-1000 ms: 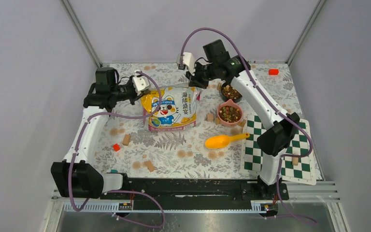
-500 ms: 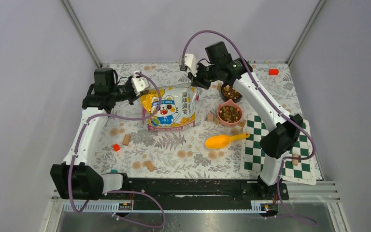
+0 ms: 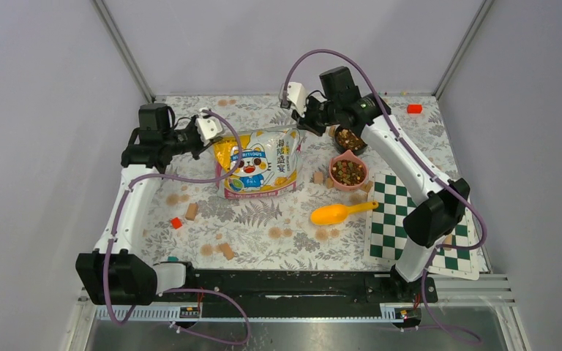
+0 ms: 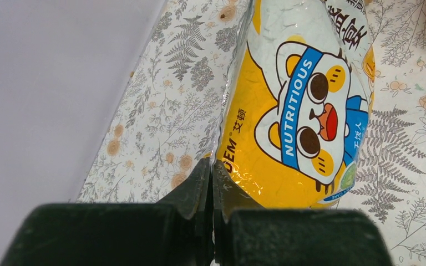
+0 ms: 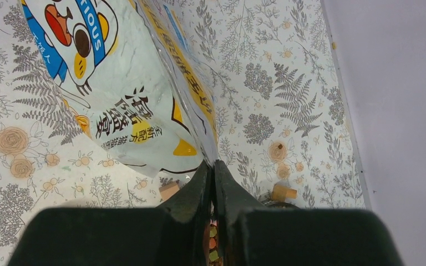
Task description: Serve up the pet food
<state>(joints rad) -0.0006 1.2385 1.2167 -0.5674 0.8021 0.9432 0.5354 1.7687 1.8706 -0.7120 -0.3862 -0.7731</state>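
Okay, L gripper [image 4: 211, 166] first: jaws clenched tight on the thin top seam of the bag [image 4: 299, 111], up at its far-left corner. The wrist cam shows the seam pinched right between the fingertips, with the cartoon cat face stretching away below.

R gripper [image 5: 213, 166] is the same story. It's clamped on the bag's edge at the far-right corner, with the foil running straight out from between the fingers. Both arms reach to the far side of the table [image 3: 263, 219], L arm coming from the left, R arm arcing over from the right.

Between them the bag hangs w/ its printed face tilted up toward the overhead cam, top edge at the far end, bottom end nearer. Can't tell if the bottom rests on the floral cloth or sits just above it.

Pet food [image 3: 348, 171]: mixed brown/red kibble filling the pink bowl [image 3: 350, 188], just right of the bag. More of it is in a dark bowl [image 3: 339, 143] just beyond, partly under the R arm.

An orange scoop [image 3: 335, 213] lies nearer, handle pointing right toward the green-and-white checker mat [image 3: 384, 219]. Wooden cubes are scattered about: one [image 3: 318, 176] btw bag and pink bowl, another [image 3: 191, 211] near-left.
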